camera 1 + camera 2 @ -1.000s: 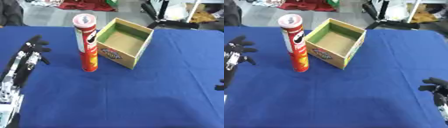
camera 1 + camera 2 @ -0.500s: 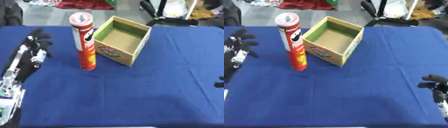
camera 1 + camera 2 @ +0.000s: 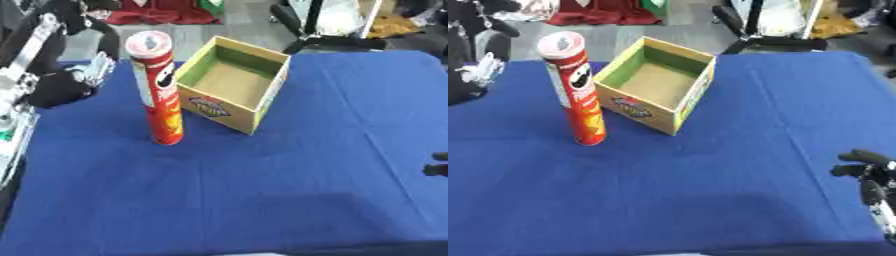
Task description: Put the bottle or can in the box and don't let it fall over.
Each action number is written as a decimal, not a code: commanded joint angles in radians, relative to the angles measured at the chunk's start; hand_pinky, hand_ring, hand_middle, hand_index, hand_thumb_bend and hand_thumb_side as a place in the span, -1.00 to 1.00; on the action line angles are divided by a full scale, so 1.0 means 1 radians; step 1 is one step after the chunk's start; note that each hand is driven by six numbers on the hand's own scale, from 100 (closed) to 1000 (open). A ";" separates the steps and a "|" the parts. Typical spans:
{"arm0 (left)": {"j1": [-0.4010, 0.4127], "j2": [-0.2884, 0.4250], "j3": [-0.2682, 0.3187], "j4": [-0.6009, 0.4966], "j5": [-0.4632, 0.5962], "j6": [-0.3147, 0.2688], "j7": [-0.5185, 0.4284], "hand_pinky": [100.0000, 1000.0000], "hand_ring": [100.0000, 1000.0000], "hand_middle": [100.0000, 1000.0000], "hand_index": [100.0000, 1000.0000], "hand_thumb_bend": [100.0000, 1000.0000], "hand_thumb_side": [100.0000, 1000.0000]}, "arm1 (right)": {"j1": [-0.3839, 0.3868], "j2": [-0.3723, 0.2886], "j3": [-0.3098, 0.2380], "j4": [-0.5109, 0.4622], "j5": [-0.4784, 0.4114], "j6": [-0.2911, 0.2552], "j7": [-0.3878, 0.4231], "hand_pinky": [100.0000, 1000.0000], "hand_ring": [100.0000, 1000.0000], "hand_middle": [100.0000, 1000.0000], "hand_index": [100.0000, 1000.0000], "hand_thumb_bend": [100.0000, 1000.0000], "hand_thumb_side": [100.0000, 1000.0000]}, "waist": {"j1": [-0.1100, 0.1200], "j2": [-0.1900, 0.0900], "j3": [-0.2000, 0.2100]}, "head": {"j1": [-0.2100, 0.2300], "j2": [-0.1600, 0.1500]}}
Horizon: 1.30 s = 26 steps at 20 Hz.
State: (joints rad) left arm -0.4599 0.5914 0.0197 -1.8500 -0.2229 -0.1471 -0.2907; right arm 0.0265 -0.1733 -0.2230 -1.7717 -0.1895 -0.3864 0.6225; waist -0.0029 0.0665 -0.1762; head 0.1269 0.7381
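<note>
Left hand (image 3: pixel 74 30) is showing blurred at upper left, partly cut off; I cannot tell how its fingers are set; right hand (image 3: pixel 866 172) is resting at the lower right edge, fingers relaxed, holding nothing. Tall red cylindrical crisp can (image 3: pixel 157 90) is standing upright on the blue-covered desk (image 3: pixel 262 180), just beside the open cardboard box (image 3: pixel 232 82). Since a second ago the left hand is sitting higher, nearer the can.

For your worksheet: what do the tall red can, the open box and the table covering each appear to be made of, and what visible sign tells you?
Red can: probably printed paperboard tube with a plastic lid, going by its smooth printed wall and pale top.
Box: cardboard; matte green inner walls, thin edges.
Table covering: blue cloth, matte with faint creases.
</note>
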 commanded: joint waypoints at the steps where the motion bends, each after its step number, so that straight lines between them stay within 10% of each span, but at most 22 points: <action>1: -0.071 0.110 -0.024 0.068 -0.049 0.018 -0.034 0.49 0.73 0.74 1.00 -1.00 -0.32 | -0.008 -0.023 0.007 -0.006 -0.009 -0.001 0.010 0.62 0.32 0.46 0.66 -1.00 -0.15 | -0.002 -0.018 -0.009 | 0.012 -0.001; 8: -0.254 0.272 -0.104 0.250 -0.042 -0.024 -0.119 0.67 0.76 0.76 1.00 -1.00 -0.32 | -0.019 -0.021 0.023 -0.004 -0.022 0.001 0.028 0.62 0.33 0.46 0.67 -1.00 -0.15 | -0.007 -0.017 -0.037 | 0.032 -0.012; 16: -0.462 0.208 -0.242 0.467 -0.117 -0.150 -0.251 0.84 0.79 0.79 1.00 -1.00 -0.03 | -0.020 -0.021 0.017 -0.004 -0.023 0.002 0.028 0.62 0.33 0.46 0.67 -1.00 -0.15 | -0.006 -0.013 -0.024 | 0.020 -0.020; 26: -0.514 0.163 -0.257 0.620 -0.216 -0.324 -0.378 0.95 0.82 0.81 1.00 -1.00 0.11 | -0.020 -0.021 0.017 -0.004 -0.021 0.000 0.028 0.62 0.33 0.46 0.67 -1.00 -0.15 | -0.006 -0.011 -0.021 | 0.018 -0.017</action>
State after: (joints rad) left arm -0.9489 0.7392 -0.2438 -1.2319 -0.4268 -0.4458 -0.6587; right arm 0.0167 -0.1733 -0.2023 -1.7659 -0.2043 -0.3860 0.6508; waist -0.0080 0.0662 -0.1974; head 0.1471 0.7278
